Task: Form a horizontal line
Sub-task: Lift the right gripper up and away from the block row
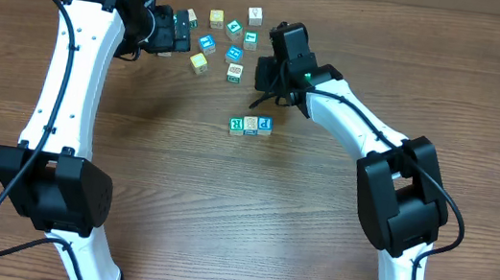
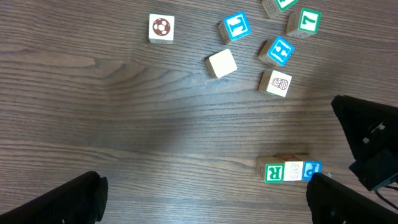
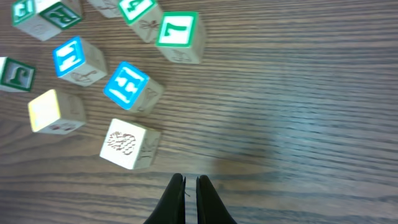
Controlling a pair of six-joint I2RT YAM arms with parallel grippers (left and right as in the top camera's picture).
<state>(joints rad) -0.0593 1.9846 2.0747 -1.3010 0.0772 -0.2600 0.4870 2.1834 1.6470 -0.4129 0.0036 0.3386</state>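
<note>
A short straight row (image 1: 251,125) of three small letter cubes lies mid-table: a green "R" cube (image 2: 274,173), a pale patterned cube (image 2: 293,171) and a blue "P" cube (image 2: 312,169), all touching. My right gripper (image 3: 190,180) is shut with nothing in it and hovers just short of a white patterned cube (image 3: 127,143). From overhead the right gripper (image 1: 261,91) sits above the row, beside the loose cubes. My left gripper (image 1: 182,28) is at the upper left of the loose cubes. In its wrist view the left gripper (image 2: 202,205) is wide open with bare table between the fingers.
Several loose cubes lie scattered behind the row: a blue "H" cube (image 3: 127,84), a pale yellow cube (image 3: 53,111), a green "7" cube (image 3: 180,34) and a soccer-ball cube (image 2: 161,28). The wooden table (image 1: 158,176) stretches toward the front.
</note>
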